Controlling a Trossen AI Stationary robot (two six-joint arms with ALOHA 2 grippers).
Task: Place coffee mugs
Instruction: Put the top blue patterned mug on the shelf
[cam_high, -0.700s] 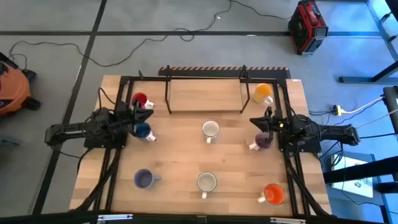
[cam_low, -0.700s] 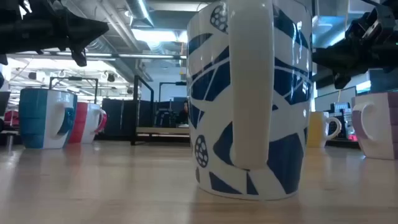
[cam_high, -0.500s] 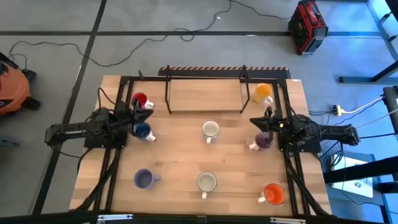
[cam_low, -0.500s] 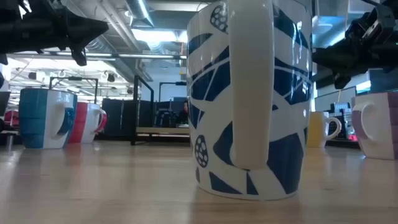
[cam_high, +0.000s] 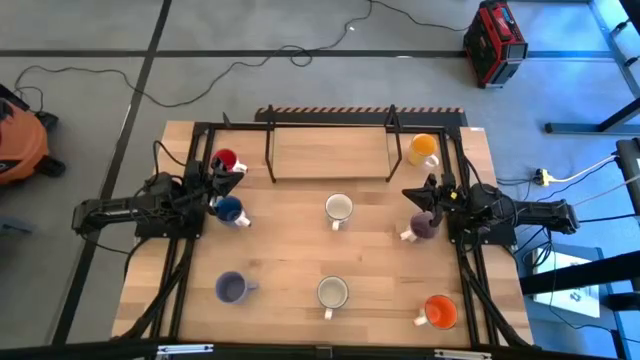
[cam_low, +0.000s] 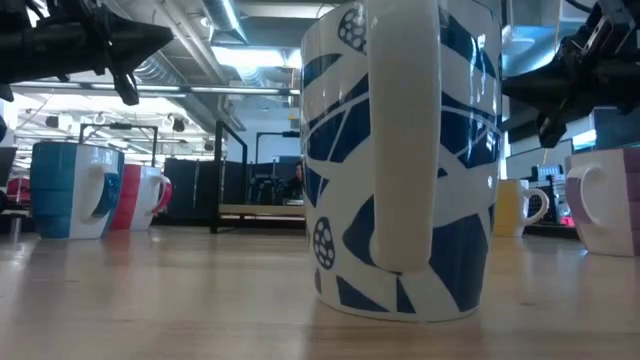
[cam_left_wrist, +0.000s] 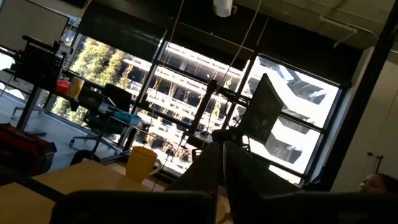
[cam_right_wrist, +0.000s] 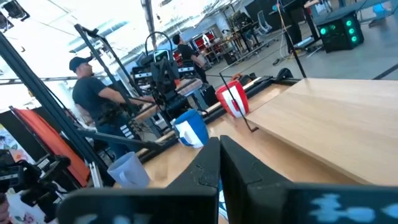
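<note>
Eight mugs stand upright on their bases on the wooden table. There is a red mug (cam_high: 225, 161), a blue mug (cam_high: 230, 210), a white mug (cam_high: 339, 208), a yellow-orange mug (cam_high: 423, 148), a purple mug (cam_high: 424, 226), a lavender mug (cam_high: 231, 288), a white mug with a blue pattern (cam_high: 332, 292) (cam_low: 400, 160) and an orange mug (cam_high: 440, 312). My left gripper (cam_high: 224, 176) (cam_left_wrist: 222, 163) hangs shut in the air between the red and blue mugs. My right gripper (cam_high: 420, 196) (cam_right_wrist: 219, 158) hovers shut just beyond the purple mug. Neither touches a mug.
A black frame (cam_high: 330, 128) stands around a raised wooden board at the table's far side. Bare wood lies in the table's middle between the mugs. A red case (cam_high: 494, 42) and cables lie on the floor. A person (cam_right_wrist: 93, 93) stands beyond the table.
My left gripper has risen a little and shifted toward the red mug. My right gripper has also lifted slightly above the purple mug. All the mugs stand where they were.
</note>
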